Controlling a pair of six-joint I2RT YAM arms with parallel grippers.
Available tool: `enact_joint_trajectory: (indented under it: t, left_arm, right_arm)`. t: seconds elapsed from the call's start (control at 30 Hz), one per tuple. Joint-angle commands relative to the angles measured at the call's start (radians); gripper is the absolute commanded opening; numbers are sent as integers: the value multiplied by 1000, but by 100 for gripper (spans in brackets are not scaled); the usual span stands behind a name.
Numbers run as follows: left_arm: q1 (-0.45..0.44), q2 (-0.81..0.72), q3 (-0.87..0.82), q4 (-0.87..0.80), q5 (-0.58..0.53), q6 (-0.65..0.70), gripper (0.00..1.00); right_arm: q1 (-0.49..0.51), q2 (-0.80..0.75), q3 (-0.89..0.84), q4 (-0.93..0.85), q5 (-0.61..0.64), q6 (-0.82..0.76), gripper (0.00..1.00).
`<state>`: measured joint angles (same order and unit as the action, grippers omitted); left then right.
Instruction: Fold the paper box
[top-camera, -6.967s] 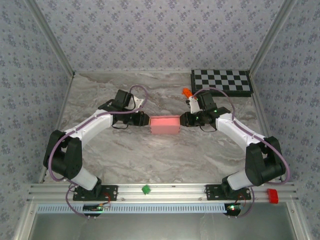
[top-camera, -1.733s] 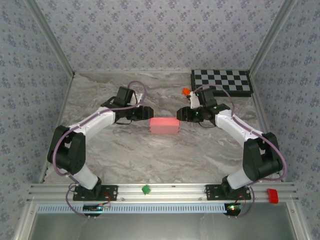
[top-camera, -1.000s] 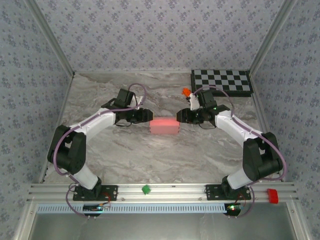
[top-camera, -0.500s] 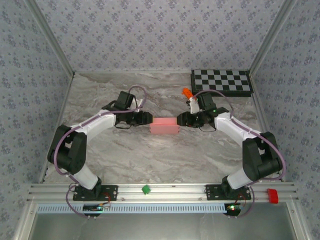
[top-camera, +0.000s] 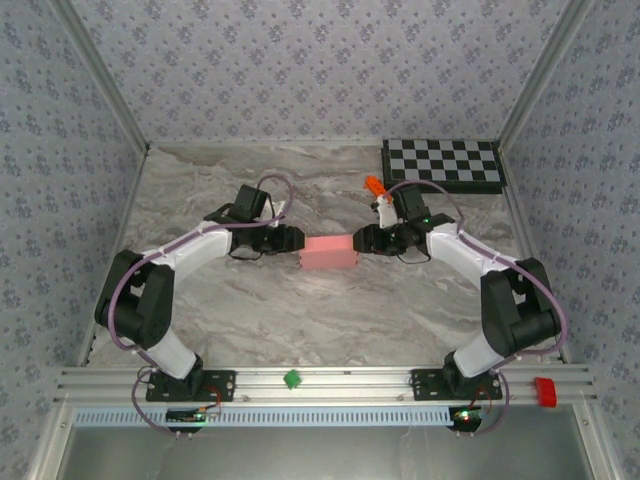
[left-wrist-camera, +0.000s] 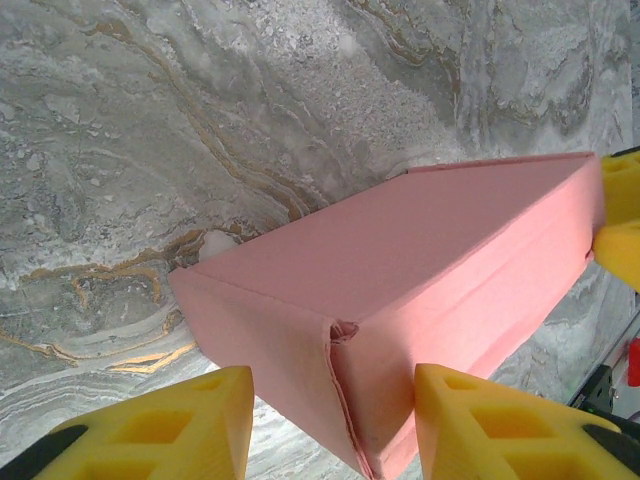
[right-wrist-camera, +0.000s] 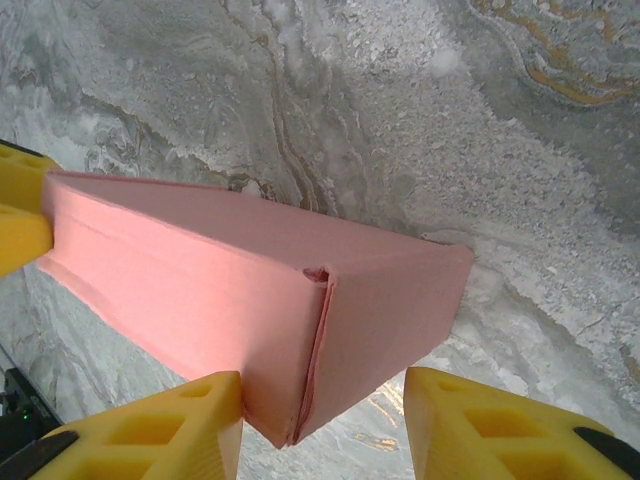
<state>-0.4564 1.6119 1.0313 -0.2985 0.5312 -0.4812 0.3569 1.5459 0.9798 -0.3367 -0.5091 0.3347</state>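
Sitting closed in the middle of the table (top-camera: 300, 310), the box (top-camera: 331, 251) lies between both grippers. The left gripper (top-camera: 296, 240) straddles its left end and the right gripper (top-camera: 363, 241) its right end, jaws parted. Whether either clamps the card, I cannot tell.

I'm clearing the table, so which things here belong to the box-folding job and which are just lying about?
Job: paper box, left gripper, right gripper.
Lying about: checkerboard, orange block, green piece, red piece.
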Motion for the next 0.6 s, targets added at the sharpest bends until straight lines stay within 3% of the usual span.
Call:
enact_joint_trajectory:
  t: [0.0, 0.27, 0.43, 0.57]
  left_arm:
    - [2, -18, -12, -61, -23, 7, 44]
    - [4, -66, 33, -56, -30, 22, 50]
    - [0, -105, 70, -70, -92, 66, 61]
    - [-29, -104, 141, -126, -146, 183, 70]
  right_arm:
    - [2, 34, 25, -104, 86, -43, 46]
    - [5, -22, 82, -102, 48, -51, 48]
    - [4, -100, 76, -70, 61, -50, 54]
    - [-1, -155, 53, -66, 111, -58, 56]
